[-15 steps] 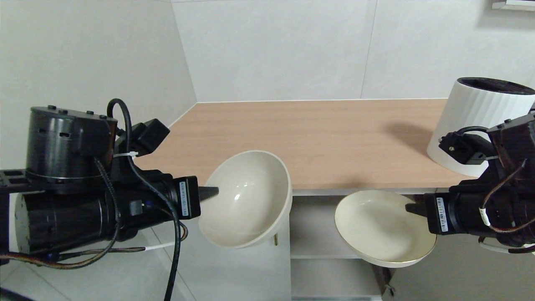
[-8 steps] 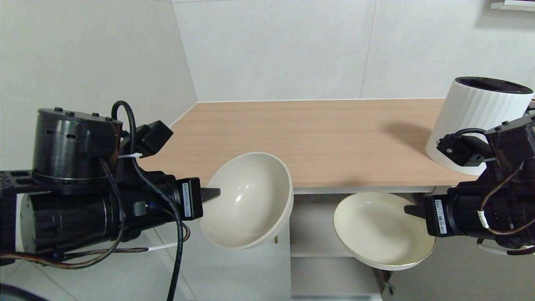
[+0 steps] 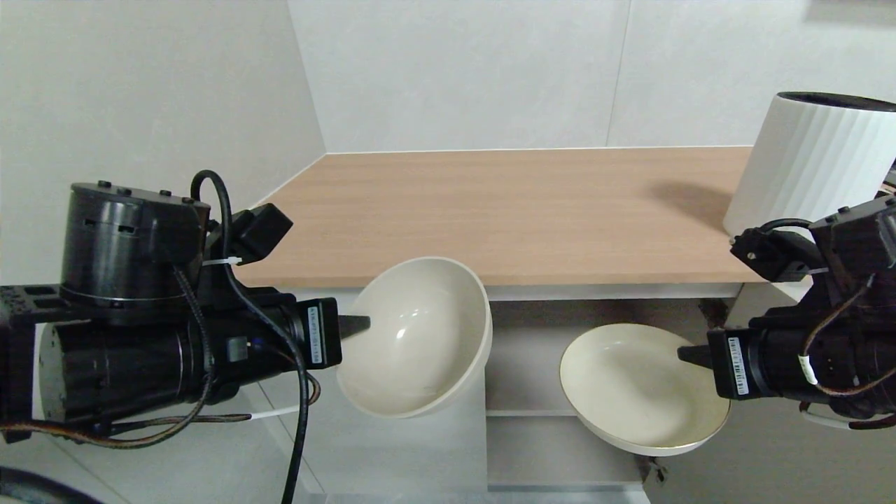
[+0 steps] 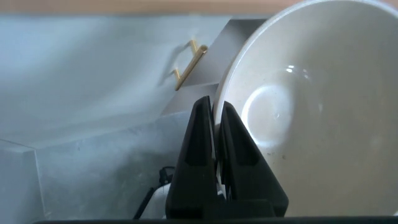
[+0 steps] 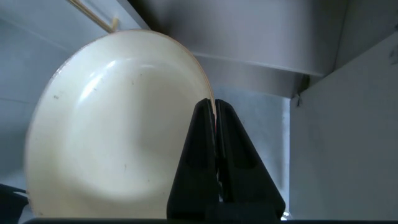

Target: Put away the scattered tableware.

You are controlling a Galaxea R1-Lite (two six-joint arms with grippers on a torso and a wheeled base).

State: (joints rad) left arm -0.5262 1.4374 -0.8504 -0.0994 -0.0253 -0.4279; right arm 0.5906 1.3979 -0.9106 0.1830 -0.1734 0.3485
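Halfway, I'd say. My left gripper (image 3: pixel 353 323) is clamped on the rim of the deep cream ceramic bowl (image 3: pixel 413 336) at 7 o'clock. My right gripper (image 3: pixel 689 353) is clamped on the shallow cream gold-rimmed plate (image 3: pixel 640 381) at 5 o'clock. Both are in the air before the open white cabinet (image 3: pixel 521 364), neither shelved yet. The wooden tabletop (image 3: pixel 518 210) edge overhangs the opening. The white ribbed cylindrical container (image 3: pixel 819 161) at 2 o'clock is well apart.

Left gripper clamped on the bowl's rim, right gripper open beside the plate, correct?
No: the right gripper is shut on the rim of the plate, as the right wrist view shows. The left gripper does clamp the bowl by its rim.
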